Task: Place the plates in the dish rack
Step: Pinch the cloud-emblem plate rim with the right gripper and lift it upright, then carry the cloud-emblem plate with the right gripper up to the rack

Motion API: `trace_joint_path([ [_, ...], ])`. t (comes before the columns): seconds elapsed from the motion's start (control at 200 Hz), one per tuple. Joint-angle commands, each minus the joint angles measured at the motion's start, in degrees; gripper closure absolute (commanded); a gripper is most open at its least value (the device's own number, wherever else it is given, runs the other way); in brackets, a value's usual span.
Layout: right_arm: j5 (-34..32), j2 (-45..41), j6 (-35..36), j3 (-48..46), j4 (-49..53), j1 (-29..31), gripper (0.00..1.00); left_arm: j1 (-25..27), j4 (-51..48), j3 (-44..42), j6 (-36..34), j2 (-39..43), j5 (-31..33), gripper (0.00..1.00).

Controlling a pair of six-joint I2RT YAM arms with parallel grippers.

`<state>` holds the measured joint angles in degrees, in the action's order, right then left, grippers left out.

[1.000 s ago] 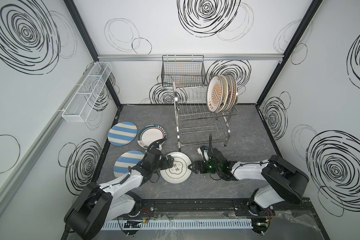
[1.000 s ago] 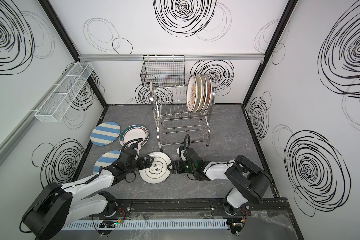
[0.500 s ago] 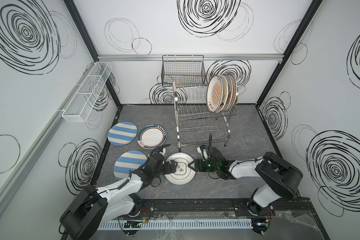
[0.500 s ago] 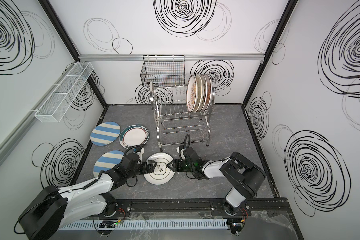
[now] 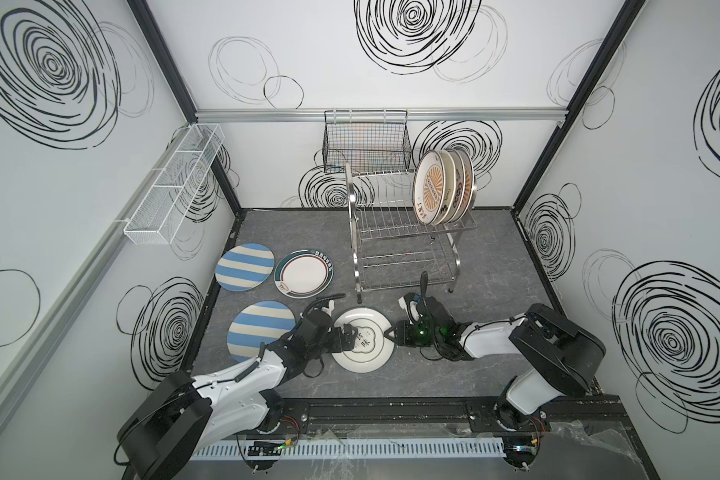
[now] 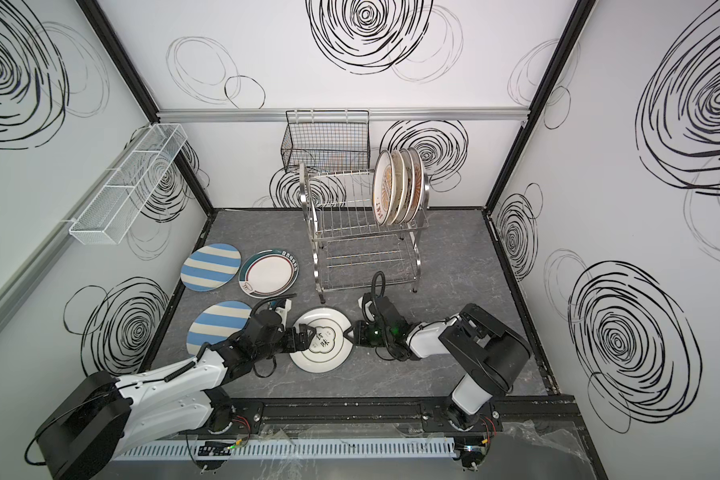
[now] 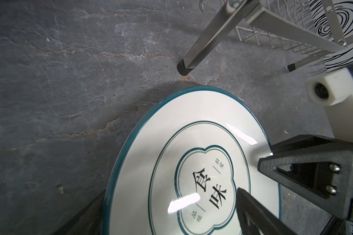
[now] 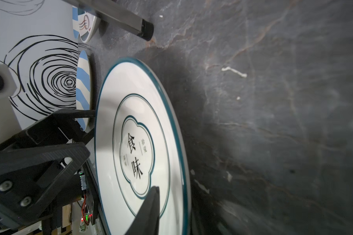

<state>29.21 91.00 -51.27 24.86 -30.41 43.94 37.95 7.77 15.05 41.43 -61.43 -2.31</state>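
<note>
A white plate with Chinese characters and a teal rim (image 5: 363, 340) (image 6: 321, 340) sits near the front of the floor, not yet held. My left gripper (image 5: 347, 335) (image 7: 167, 213) is wide open at its left rim, one finger (image 7: 253, 205) over the face. My right gripper (image 5: 390, 335) (image 8: 175, 211) is closing on the right rim, with one finger (image 8: 151, 205) on top and the other hidden underneath. Two striped plates (image 5: 245, 267) (image 5: 262, 330) and a green-rimmed plate (image 5: 304, 273) lie flat at the left. The dish rack (image 5: 404, 245) holds several upright plates (image 5: 443, 187) at its right end.
A rack leg (image 7: 184, 68) stands just behind the white plate. A black wire basket (image 5: 366, 145) hangs on the back wall. A long white mesh basket (image 5: 175, 195) hangs on the left wall. Walls close in on three sides.
The right gripper has reached the plate's right rim and its jaws are closing there. The left arm has moved a little to the right, and the plate has shifted slightly to the right.
</note>
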Motion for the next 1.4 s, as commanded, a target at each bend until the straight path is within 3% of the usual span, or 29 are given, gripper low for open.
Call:
trace_joint_path([
  [0.0,0.1,-2.7,-1.5,-0.5,-1.1,0.1,0.78,2.4,3.1,1.0,1.9,-0.3,-0.2,0.04],
  [0.32,-3.2,-7.2,-2.5,-1.4,3.5,0.1,0.92,6.3,0.0,4.2,0.0,-0.1,3.3,0.04],
  [0.465,-6.2,-11.2,-3.1,-1.7,7.6,-0.1,1.0,6.0,-2.8,7.1,-2.1,0.1,5.7,0.04],
  [0.605,-9.1,-16.7,-2.8,-1.3,14.5,-0.7,1.0,4.4,-5.2,11.5,-4.9,0.1,5.5,0.04],
  [0.865,-17.0,-31.6,5.1,7.4,40.4,-3.6,1.0,-9.4,-7.5,16.8,-7.8,3.2,-11.9,0.04],
  [1.111,-19.9,-45.1,14.7,18.5,54.7,-9.7,1.0,-19.7,-15.3,19.8,-13.3,9.3,-14.5,0.04],
  [1.241,-20.7,-45.1,18.5,28.2,60.5,-11.0,1.0,-24.7,-16.9,20.2,-15.5,8.4,-17.4,0.04],
  [1.396,-20.4,-42.3,22.0,39.4,63.0,-11.0,1.0,-25.9,-17.7,20.8,-16.6,7.3,-18.7,0.04],
])
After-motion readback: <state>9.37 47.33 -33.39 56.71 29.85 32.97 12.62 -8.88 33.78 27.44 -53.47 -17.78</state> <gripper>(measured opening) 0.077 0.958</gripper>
